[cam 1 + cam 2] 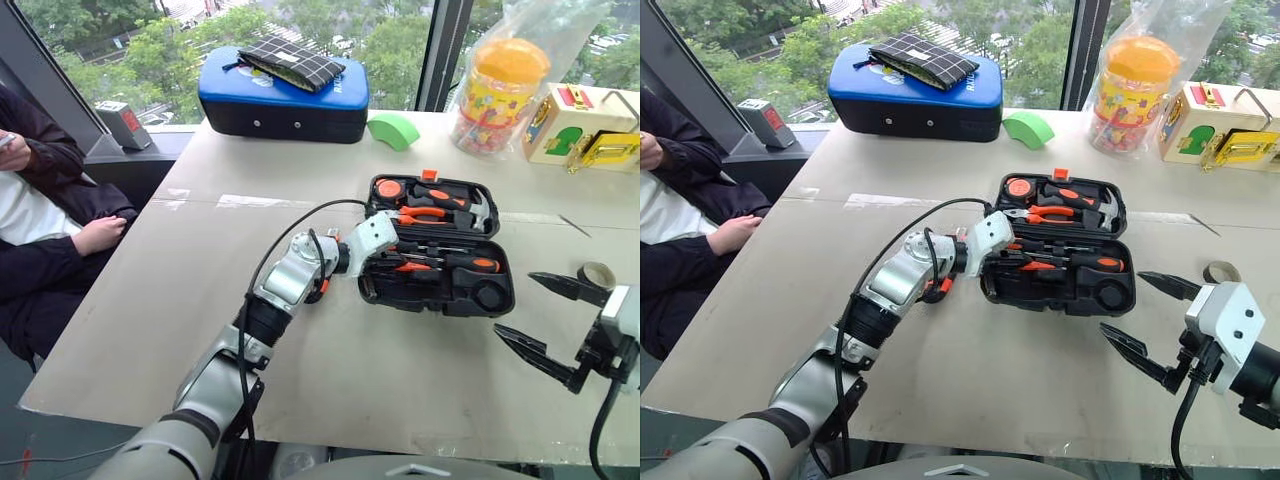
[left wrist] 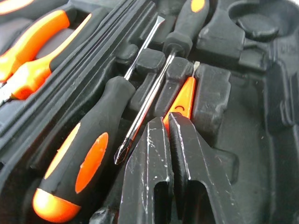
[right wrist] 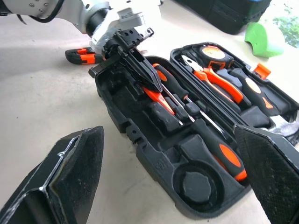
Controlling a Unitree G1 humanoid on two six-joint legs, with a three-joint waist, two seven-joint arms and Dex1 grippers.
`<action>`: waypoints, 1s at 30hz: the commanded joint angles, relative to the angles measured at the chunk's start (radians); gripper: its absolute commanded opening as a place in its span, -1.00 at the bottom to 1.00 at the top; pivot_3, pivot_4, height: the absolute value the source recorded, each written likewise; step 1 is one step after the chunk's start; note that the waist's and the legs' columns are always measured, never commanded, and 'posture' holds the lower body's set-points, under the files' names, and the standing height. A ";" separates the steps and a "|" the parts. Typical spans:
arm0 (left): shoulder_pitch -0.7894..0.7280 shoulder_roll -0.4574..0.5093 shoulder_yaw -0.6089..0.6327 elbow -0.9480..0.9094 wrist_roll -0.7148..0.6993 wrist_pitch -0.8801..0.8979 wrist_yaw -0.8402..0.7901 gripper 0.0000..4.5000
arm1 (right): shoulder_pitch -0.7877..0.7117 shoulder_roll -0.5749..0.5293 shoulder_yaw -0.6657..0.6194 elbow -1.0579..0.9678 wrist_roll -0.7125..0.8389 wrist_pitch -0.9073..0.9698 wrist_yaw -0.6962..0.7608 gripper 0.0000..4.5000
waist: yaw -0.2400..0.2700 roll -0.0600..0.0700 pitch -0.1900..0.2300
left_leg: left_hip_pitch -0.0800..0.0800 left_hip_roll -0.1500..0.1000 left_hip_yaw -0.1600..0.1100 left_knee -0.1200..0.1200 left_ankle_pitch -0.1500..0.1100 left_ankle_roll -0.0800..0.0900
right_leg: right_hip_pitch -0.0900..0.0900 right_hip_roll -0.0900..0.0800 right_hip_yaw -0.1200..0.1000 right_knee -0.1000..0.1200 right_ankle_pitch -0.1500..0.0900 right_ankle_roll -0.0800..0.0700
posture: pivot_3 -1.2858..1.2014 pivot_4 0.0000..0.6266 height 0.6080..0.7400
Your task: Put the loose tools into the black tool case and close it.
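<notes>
- A seated person (image 1: pixel 45 215) in dark sleeves waits at the table's (image 1: pixel 200 330) left edge.
- A blue-topped case (image 1: pixel 283 100) sits at the far side, by the window.
- The utility knife (image 3: pixel 81 56) lies on the table just beside the tool case (image 1: pixel 437 300), under the left wrist.
- The left end effector (image 3: pixel 142 70) reaches into the open case's near half, fingers pressed together over the slim orange tester (image 2: pixel 181 100).
- Two screwdrivers (image 2: pixel 79 163) lie side by side in the recesses just beside the tester.
- The tape roll (image 1: pixel 598 273) rests on the table right of the case.
- The right end effector (image 1: pixel 540 315) hovers spread wide, holding nothing, near the case's right end.
</notes>
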 commanded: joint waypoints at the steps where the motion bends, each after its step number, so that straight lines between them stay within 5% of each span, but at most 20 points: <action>1: 0.045 0.036 -0.035 0.046 0.055 -0.018 -0.013 -0.95 | -0.010 -0.004 -0.005 -0.005 -0.001 -0.018 0.002 1.00 | -0.002 0.000 0.000 | 0.000 0.000 0.000 0.000 0.000 0.000 | 0.000 0.000 0.000 0.000 0.000 0.000 | 0.03 -0.52 1.00; 21: 0.151 0.183 -0.018 -0.094 0.028 -0.109 -0.155 -0.95 | -0.161 -0.043 0.122 0.099 -0.026 -0.028 0.049 1.00 | -0.021 0.002 -0.006 | 0.003 0.001 0.001 -0.004 0.000 0.000 | 0.000 0.002 0.005 -0.001 0.000 0.000 | 0.03 -0.52 1.00; 24: 0.154 0.139 0.074 -0.118 -0.068 -0.016 -0.119 -0.95 | -0.178 -0.045 0.136 0.105 -0.031 -0.027 0.050 1.00 | -0.018 0.002 -0.006 | 0.003 0.000 0.001 -0.003 0.000 0.000 | -0.001 0.001 0.005 -0.001 0.000 0.000 | 0.03 -0.52 1.00; 30: 0.120 0.042 0.482 -0.264 -0.426 0.470 0.137 -0.95 | -0.184 -0.041 0.144 0.084 -0.018 -0.016 0.046 1.00 | -0.021 -0.004 0.003 | 0.001 0.000 -0.001 -0.001 0.000 0.000 | -0.002 0.000 0.003 0.000 0.000 0.001 | 0.03 -0.52 1.00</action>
